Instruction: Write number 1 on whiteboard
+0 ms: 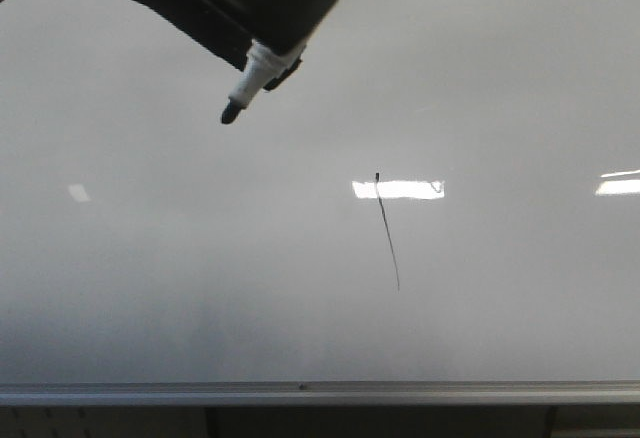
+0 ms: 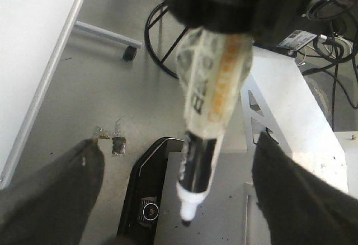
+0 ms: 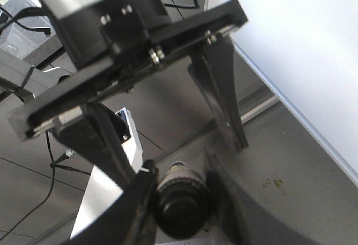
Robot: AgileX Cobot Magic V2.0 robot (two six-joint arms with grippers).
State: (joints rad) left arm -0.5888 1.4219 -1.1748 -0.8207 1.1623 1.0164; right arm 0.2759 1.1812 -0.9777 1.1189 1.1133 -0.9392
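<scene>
One marker (image 1: 243, 86) at upper left of front view, tip off the whiteboard (image 1: 150, 278), pinched between the right gripper (image 3: 182, 200) jaws. Left gripper (image 2: 176, 200) jaws spread, nothing held. Number 1 (image 1: 387, 230) sits right of centre.

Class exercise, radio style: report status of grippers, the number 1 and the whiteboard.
Marker off the whiteboard, held in right gripper, left gripper open. Number 1 drawn: thin slanted black stroke. Nothing covering it.
</scene>
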